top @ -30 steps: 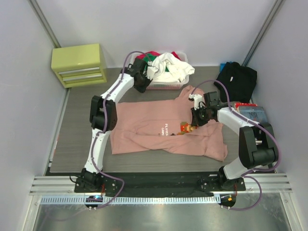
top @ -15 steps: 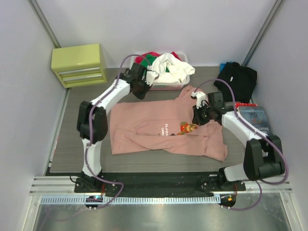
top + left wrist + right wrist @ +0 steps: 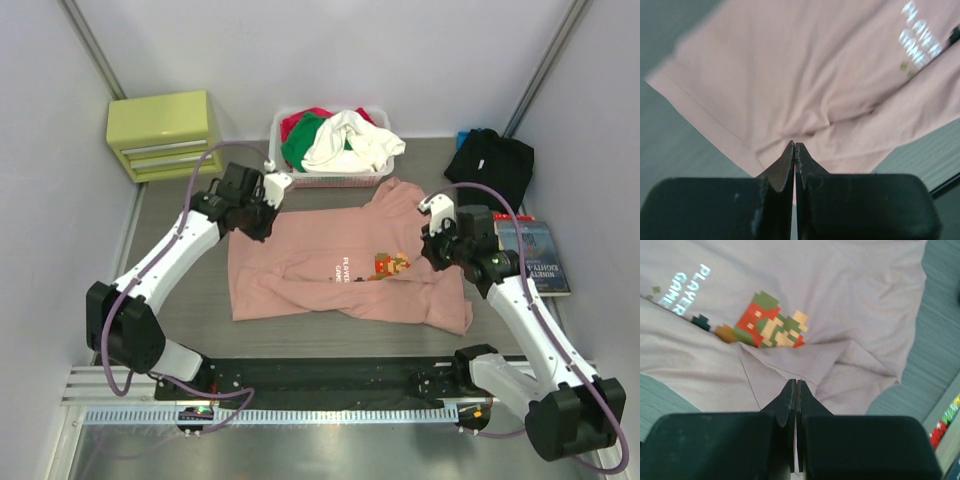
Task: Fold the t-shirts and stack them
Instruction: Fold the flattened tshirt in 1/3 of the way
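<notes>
The pink tee (image 3: 330, 262) lies spread, front up, across the middle of the surface (image 3: 165, 300), wrinkled and with folds along its near edge. Its far right part reaches up just beside the basket (image 3: 372, 178) of mixed clothes at the back. The left gripper (image 3: 795, 148) is closed with nothing between its fingers. It hangs over the tee's far left part, and in the left wrist view its tips point at a creased patch of pink cloth. The tee's hem runs off to the left there, with the white text up at the right. The right gripper (image 3: 796, 386) is also closed and empty. It hangs over the tee's right side, and in the right wrist view its tips sit just below the pixel print (image 3: 771, 322), above a folded flap of cloth. Neither gripper touches the cloth. The black tee (image 3: 492, 165) lies bunched at the far right corner, well apart from the left gripper and beyond the right one. A book (image 3: 540, 258) lies by the right arm, and a green drawer unit (image 3: 165, 133) stands at the far left.
</notes>
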Available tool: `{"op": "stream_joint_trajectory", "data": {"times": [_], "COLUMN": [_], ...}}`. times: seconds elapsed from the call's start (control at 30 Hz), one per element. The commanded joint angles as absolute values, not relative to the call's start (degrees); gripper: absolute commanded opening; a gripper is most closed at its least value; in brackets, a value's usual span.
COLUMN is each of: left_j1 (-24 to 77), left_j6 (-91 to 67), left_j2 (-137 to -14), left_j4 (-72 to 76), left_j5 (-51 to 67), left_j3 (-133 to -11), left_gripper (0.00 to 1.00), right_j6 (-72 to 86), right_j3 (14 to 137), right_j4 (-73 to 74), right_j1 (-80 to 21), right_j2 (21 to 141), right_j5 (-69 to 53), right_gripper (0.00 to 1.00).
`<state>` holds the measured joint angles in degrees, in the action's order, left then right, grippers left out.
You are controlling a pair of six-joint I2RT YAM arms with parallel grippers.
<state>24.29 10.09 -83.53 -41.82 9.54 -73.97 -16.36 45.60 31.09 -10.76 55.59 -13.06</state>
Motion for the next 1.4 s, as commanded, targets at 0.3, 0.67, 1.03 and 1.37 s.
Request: {"op": "stream_joint_trajectory", "data": {"times": [0.3, 0.67, 1.03, 1.37], "left_j1": [19.6, 19.6, 19.6, 19.6], "left_j6": [6.86, 6.06, 4.92, 4.3], "left_j2": [-82.17, -98.42, -96.59, -96.06], "left_j4": [-34.55, -41.04, -42.45, -46.67], "left_j5": [7.56, 5.19, 1.06, 0.53], "left_j3": [-61.79, -69.78, -67.68, -66.1], "left_gripper": [0.0, 0.11, 0.28, 0.29], "right_j6": [-14.59, -13.53, -13.62, -13.89], "right_j3": [49.38, 46.14, 44.91, 44.21], "right_j4": [31.2, 27.6, 27.07, 26.98], "right_j1": [-8.17, -8.17, -8.09, -8.09], "right_j2": [63.44, 65.13, 62.58, 61.61], "right_j5": [-4.83, -8.0, -9.58, -10.2], "right_gripper": [0.55, 0.55, 0.56, 0.56]}}
